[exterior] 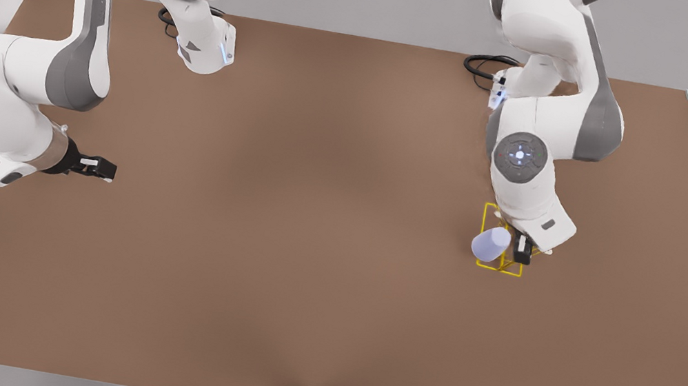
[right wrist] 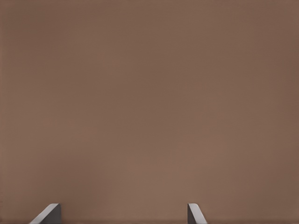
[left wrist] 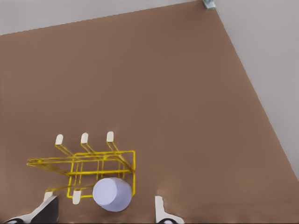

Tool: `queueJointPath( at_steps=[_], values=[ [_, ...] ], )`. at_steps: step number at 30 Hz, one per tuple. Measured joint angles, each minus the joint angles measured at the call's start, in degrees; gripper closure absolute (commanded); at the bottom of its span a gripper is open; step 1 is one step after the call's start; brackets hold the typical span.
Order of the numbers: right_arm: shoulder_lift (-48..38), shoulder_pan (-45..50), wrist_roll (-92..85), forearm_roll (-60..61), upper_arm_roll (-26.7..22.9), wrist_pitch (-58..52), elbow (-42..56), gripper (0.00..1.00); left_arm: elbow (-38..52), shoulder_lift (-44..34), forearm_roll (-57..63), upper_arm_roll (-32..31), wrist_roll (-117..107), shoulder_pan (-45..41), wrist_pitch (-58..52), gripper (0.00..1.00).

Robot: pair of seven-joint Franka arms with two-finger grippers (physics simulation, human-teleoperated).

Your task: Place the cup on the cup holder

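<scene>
Your cup (exterior: 491,243) sits tilted on the yellow cup holder (exterior: 500,264) at the front view's right, resting among its white-tipped pegs. The left gripper (exterior: 522,249) hangs just beside it with jaws spread wide — holding nothing, the cup between its fingertips (left wrist: 159,206) but apart from them. Your right gripper (exterior: 100,167) waits well apart over bare brown table (exterior: 306,250) — jaws spread, empty.

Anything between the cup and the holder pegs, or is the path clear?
Nothing visible stands in the way. The cup already sits at the yellow wire cup holder, overlapping its frame; whether it hangs on a peg I cannot tell. The left end effector is open, fingers either side of the cup. The right end effector waits open over bare table.
</scene>
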Motion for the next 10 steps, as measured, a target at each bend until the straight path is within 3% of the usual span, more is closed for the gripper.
queueJointPath(
  at_steps=[1, 2, 3, 5, 10],
  values=[
    [0.00, 0.01, 0.01, 0.03, 0.00, 0.02, 0.02, 0.00, 2.07, -5.43, 2.55, -22.11, 4.59, 16.48, -2.47, 0.00],
    [0.00, 0.00, 0.02, 0.06, 0.02, 0.05, 0.02, 0.00, 0.85, -9.93, 4.74, -40.12, 8.24, 30.73, -3.48, 0.00],
    [0.00, 0.00, 0.03, 0.08, 0.03, 0.06, 0.02, 0.00, -4.53, -14.72, 6.37, -49.43, 11.94, 39.16, -3.28, 0.00],
    [0.00, 0.06, 0.15, 0.11, 0.04, 0.08, 0.02, 0.00, -6.64, -17.62, 7.48, -53.94, 20.23, 45.79, -4.95, 0.00],
    [0.00, 0.03, 0.50, 0.13, 0.07, 0.03, 0.01, 0.00, 0.51, -16.03, 6.37, -54.06, 37.30, 47.70, -12.28, 0.00]
  ],
)
